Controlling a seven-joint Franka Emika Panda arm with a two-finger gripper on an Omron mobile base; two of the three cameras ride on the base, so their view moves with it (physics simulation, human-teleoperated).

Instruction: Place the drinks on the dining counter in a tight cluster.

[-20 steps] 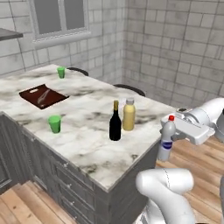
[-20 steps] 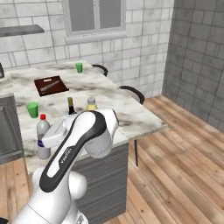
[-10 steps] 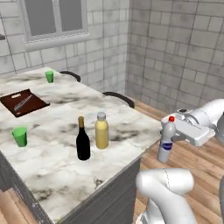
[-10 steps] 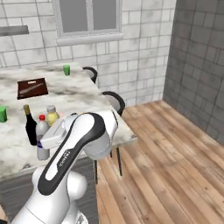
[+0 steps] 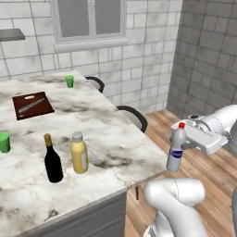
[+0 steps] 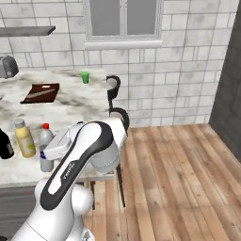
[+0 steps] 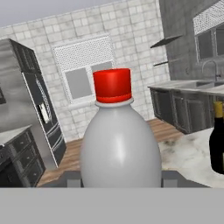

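My gripper is shut on the small grey red-capped bottle, holding it upright just off the right end of the dining counter. In the hand view this bottle stands close up between the fingertips. The tall dark wine bottle and the squat yellow bottle stand side by side on the marble top, well left of the held bottle. In the right base view the held bottle appears next to the yellow bottle, with the wine bottle at the left edge.
A brown cutting board and two green cups sit further back on the counter. Two dark chairs stand along its far side. A toaster is at the back left. Wooden floor lies to the right.
The wine and yellow bottles have slid left in both base views, so the base has driven. The red-capped bottle stays in the gripper in the same pose.
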